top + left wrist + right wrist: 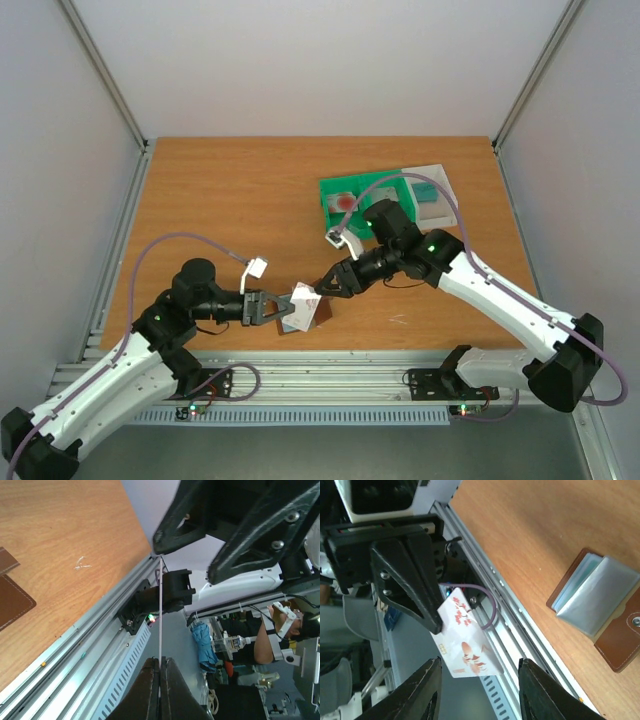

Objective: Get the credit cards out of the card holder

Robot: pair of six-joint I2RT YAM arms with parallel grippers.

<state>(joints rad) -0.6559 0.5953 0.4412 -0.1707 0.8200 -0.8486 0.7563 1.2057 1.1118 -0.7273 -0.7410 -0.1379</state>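
One pale card [467,640] is out of the card holder [600,607] and pinched in your left jaws, clamped tight on one long side, near its middle. It's held up off the surface [230,200]. In the left wrist view it's edge-on, just a thin white line. Its long axis runs crosswise to the left jaws, from the far side to the near side.

Your right jaws stand partly open with one end of the card between the fingers [427,695]. There's a clear gap on one side; I can't tell if it touches the other.

Card face: white with red-orange blotchy figures and a small gold chip patch. The print is too small to read.

The holder lies open and flat, grey-blue sleeves up, brown tab with a snap stud at one end. It's just beside the near edge, with the metal rail [330,365] right past it. The top view mostly hides it under the held card, so I can't call its long axis from there.

Two more cards are well apart at far right: a red-blot card [345,200] in the left compartment of the green tray [325,205], and a teal card [426,190] in the white tray [441,180], which is just beside it. Your right arm crosses over the green tray. Bare wood shows to the left and far side.
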